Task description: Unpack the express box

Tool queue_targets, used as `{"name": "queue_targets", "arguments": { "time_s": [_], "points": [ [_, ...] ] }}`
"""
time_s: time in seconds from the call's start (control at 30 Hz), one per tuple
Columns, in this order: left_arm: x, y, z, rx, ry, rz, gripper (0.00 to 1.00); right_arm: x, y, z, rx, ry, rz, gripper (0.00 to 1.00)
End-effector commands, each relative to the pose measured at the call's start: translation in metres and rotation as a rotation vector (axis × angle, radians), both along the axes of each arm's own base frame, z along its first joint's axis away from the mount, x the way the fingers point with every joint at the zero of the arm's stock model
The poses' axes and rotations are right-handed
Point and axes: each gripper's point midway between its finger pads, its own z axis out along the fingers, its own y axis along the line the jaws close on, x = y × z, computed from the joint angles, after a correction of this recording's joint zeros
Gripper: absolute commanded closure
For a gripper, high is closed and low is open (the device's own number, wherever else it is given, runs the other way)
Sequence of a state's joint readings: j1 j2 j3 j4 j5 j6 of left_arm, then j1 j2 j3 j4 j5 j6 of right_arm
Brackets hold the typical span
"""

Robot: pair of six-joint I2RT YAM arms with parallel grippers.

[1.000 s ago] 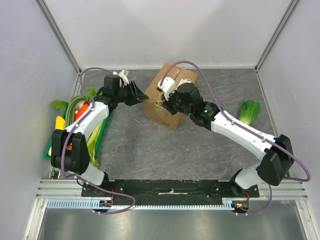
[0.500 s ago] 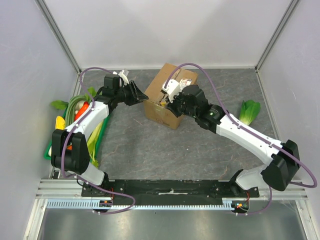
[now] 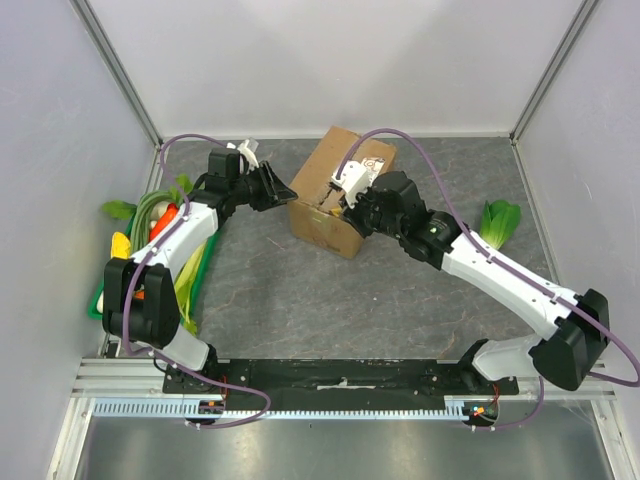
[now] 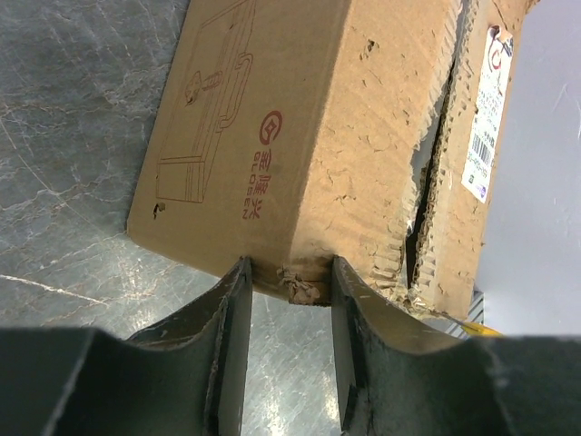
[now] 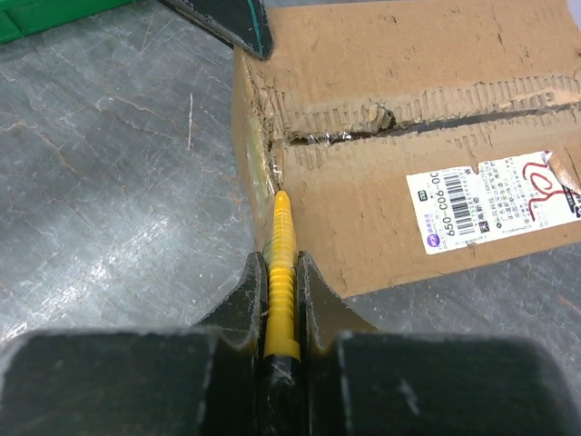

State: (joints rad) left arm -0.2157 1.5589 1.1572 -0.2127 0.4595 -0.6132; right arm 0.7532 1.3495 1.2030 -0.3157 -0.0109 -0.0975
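The express box point(image 3: 338, 188) is a brown carton with its top flaps down, a torn taped seam point(image 5: 381, 127) and a white label point(image 5: 495, 204). My left gripper point(image 3: 284, 194) is open. Its fingertips point(image 4: 238, 272) rest against the box's lower left edge, with a frayed corner scrap point(image 4: 301, 289) between them. My right gripper point(image 5: 282, 263) is shut on a yellow ribbed tool point(image 5: 280, 263). The tool's tip touches the box's end edge, just below the seam. In the top view the right gripper point(image 3: 352, 202) sits over the box's near side.
A green tray point(image 3: 98, 300) of vegetables lies along the left wall under my left arm. A leafy green vegetable point(image 3: 498, 222) lies on the grey table at the right. The enclosure walls close in at the back and sides.
My right arm has swung to the right, and its wrist has shifted a little right along the box with the yellow tool. The left arm and the box have stayed put.
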Motion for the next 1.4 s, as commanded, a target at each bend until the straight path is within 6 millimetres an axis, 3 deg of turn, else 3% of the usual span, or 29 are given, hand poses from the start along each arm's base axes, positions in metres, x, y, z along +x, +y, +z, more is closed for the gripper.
{"name": "queue_targets", "arguments": {
  "time_s": [0.0,0.2,0.3,0.43,0.5,0.53,0.6,0.63,0.7,0.73,0.77,0.8,0.83,0.93,1.0,1.03,1.1,1.13,1.37],
  "points": [
    [0.011,0.025,-0.015,0.082,0.011,0.081,0.67,-0.02,-0.036,0.017,-0.036,0.052,-0.069,1.0],
    [0.011,0.01,0.057,-0.015,-0.162,0.015,0.32,-0.013,-0.03,0.133,0.288,-0.132,-0.131,1.0],
    [0.009,0.011,0.079,-0.018,-0.221,0.011,0.27,0.0,-0.041,0.168,0.373,-0.207,-0.232,1.0],
    [-0.002,0.018,0.095,0.008,-0.265,0.026,0.26,0.03,-0.077,0.182,0.378,-0.295,-0.486,1.0],
    [-0.008,0.022,0.086,0.03,-0.244,0.031,0.3,0.047,-0.088,0.182,0.379,-0.301,-0.593,1.0],
    [-0.012,0.025,0.085,0.038,-0.243,0.039,0.31,0.058,-0.098,0.18,0.371,-0.301,-0.634,1.0],
    [-0.02,0.027,0.068,0.056,-0.209,0.038,0.35,0.081,-0.097,0.17,0.388,-0.26,-0.65,1.0],
    [-0.022,0.03,0.063,0.062,-0.195,0.046,0.37,0.097,-0.111,0.165,0.397,-0.243,-0.685,1.0],
    [-0.03,0.03,0.049,0.068,-0.167,0.036,0.43,0.128,-0.108,0.146,0.399,-0.185,-0.68,1.0],
    [-0.033,0.028,0.044,0.063,-0.146,0.025,0.44,0.145,-0.123,0.138,0.416,-0.156,-0.716,1.0],
    [-0.035,0.027,0.04,0.059,-0.133,0.017,0.47,0.165,-0.123,0.115,0.399,-0.109,-0.731,1.0],
    [-0.04,0.024,0.032,0.052,-0.109,0.002,0.48,0.174,-0.121,0.117,0.432,-0.086,-0.701,1.0],
    [-0.043,0.022,0.029,0.043,-0.095,-0.01,0.49,0.188,-0.135,0.11,0.45,-0.063,-0.724,1.0],
    [-0.049,0.017,0.014,0.047,-0.065,-0.025,0.49,0.221,-0.145,0.081,0.437,-0.01,-0.728,1.0],
    [-0.052,0.014,0.002,0.049,-0.042,-0.032,0.5,0.235,-0.153,0.076,0.442,-0.001,-0.731,1.0],
    [-0.052,0.012,-0.001,0.046,-0.032,-0.033,0.5,0.243,-0.153,0.054,0.41,0.041,-0.732,1.0],
    [-0.05,0.008,-0.009,0.042,-0.011,-0.043,0.5,0.255,-0.157,0.053,0.409,0.049,-0.708,1.0],
    [-0.049,0.007,-0.011,0.038,-0.002,-0.043,0.5,0.26,-0.152,0.037,0.4,0.089,-0.673,1.0],
    [-0.02,0.001,-0.013,0.027,0.021,-0.004,0.53,0.255,-0.125,0.007,0.386,0.2,-0.502,1.0]
  ]
}}
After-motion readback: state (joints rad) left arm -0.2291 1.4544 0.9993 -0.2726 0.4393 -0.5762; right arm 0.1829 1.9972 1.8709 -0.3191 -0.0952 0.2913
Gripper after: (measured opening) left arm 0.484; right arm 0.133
